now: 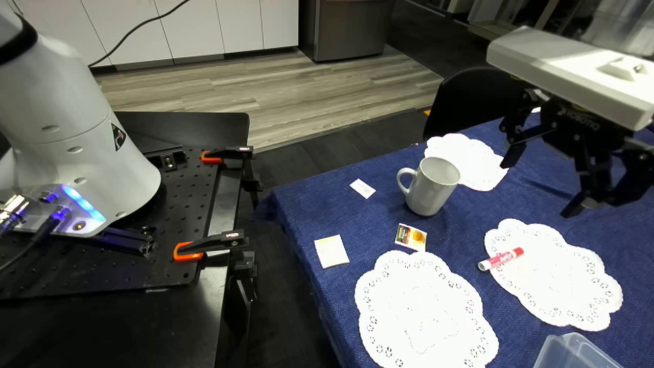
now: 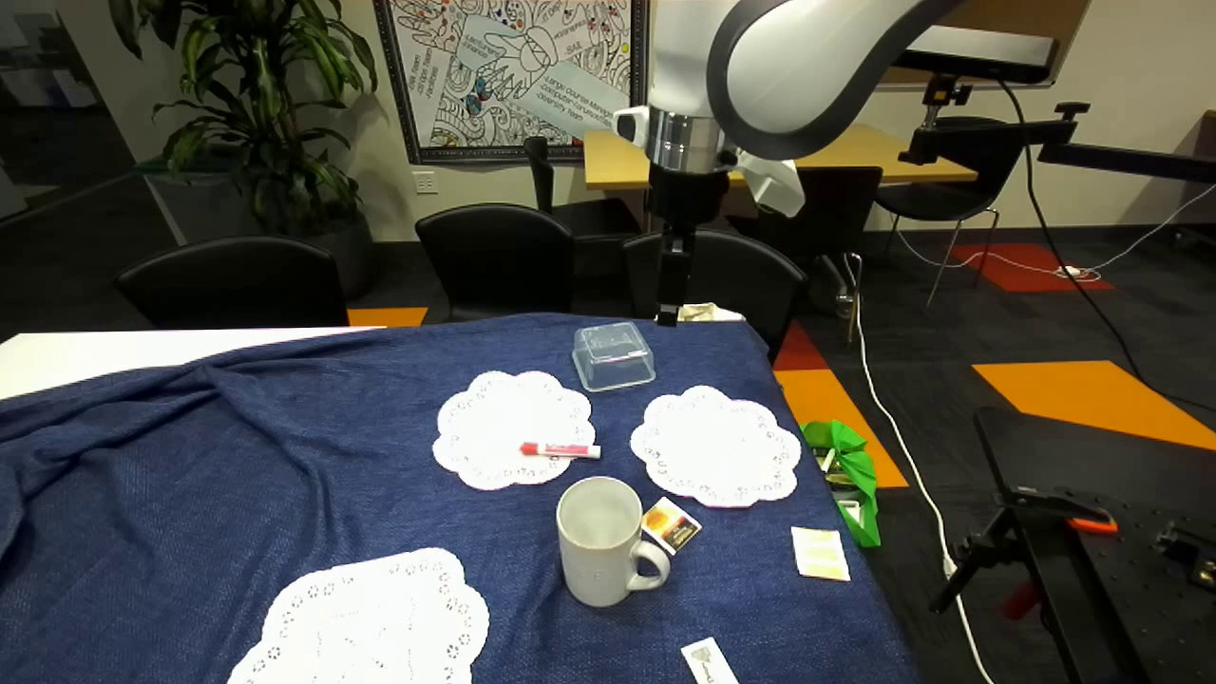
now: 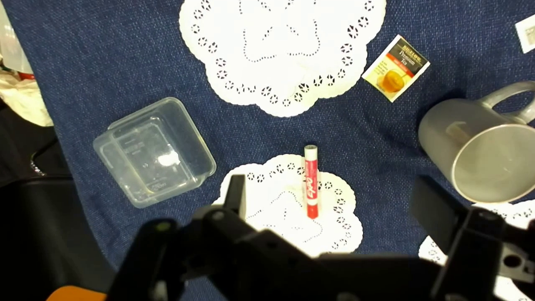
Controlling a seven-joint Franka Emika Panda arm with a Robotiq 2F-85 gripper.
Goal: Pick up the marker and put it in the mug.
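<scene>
The marker [image 1: 500, 259], whitish and red with a red cap, lies on a white lace doily [image 1: 557, 276], its white end reaching past the doily's edge. It also shows in an exterior view [image 2: 560, 450] and in the wrist view [image 3: 311, 180]. The white mug [image 1: 430, 189] stands upright on the blue cloth, also seen in an exterior view [image 2: 598, 560] and, right of the marker, in the wrist view [image 3: 451, 133]. My gripper [image 1: 539, 185] is open and empty, high above the table. In the wrist view the marker appears between the fingers [image 3: 332, 194], apart from both.
A clear plastic tub [image 2: 613, 356] sits upside down near the marker's doily; it also shows in the wrist view [image 3: 150, 159]. A yellow-and-dark tea packet [image 3: 396, 69] lies near the mug. Other doilies [image 2: 717, 446] and small paper packets [image 1: 332, 250] lie on the cloth.
</scene>
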